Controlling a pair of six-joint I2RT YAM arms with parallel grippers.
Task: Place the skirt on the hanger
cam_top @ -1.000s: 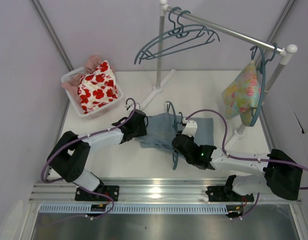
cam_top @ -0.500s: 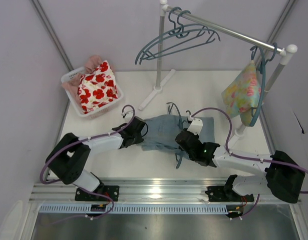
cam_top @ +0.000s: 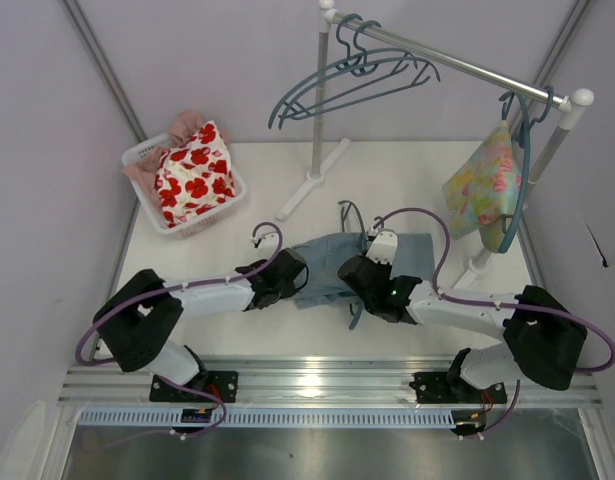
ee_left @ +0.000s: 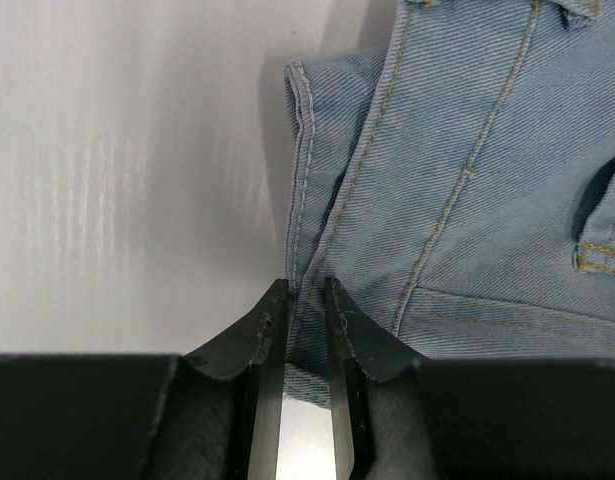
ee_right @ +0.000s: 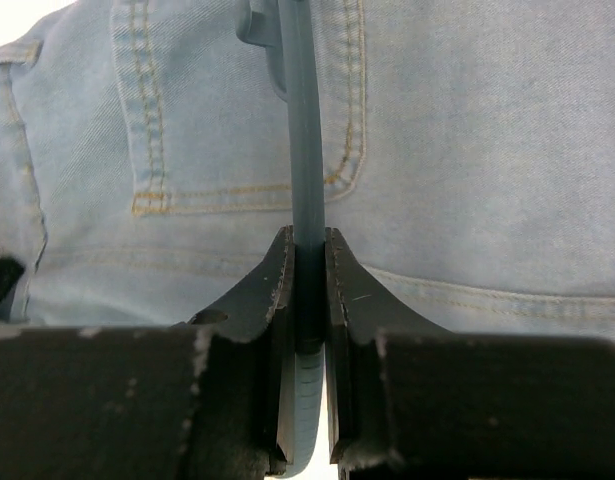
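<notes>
Since a second ago both arms have drawn in toward each other: the left gripper [ee_left: 305, 290] has come nearer and rightward along the skirt [ee_left: 467, 200], narrowing as it went, and its jaws now pinch the skirt's stitched side edge. The right gripper [ee_right: 307, 240] has slid slightly away from its base and stays clamped on the thin bar of the hanger [ee_right: 302, 150], which lies across the denim straight ahead of it. The skirt has bunched narrower and lies flat between the two grippers.

Counted: one skirt, one held hanger, two empty hangers [cam_top: 337, 85] on the rail [cam_top: 457, 58] far beyond the grippers, and at least one more on the rail to the right gripper's far right carrying a floral garment [cam_top: 482, 190]. One basket [cam_top: 137, 152] sits well out to the left gripper's left, holding a red-flowered cloth [cam_top: 192, 170].

Bare table [cam_top: 387, 180] opens beyond both grippers up to the rack's foot; the near table edge runs close behind them
</notes>
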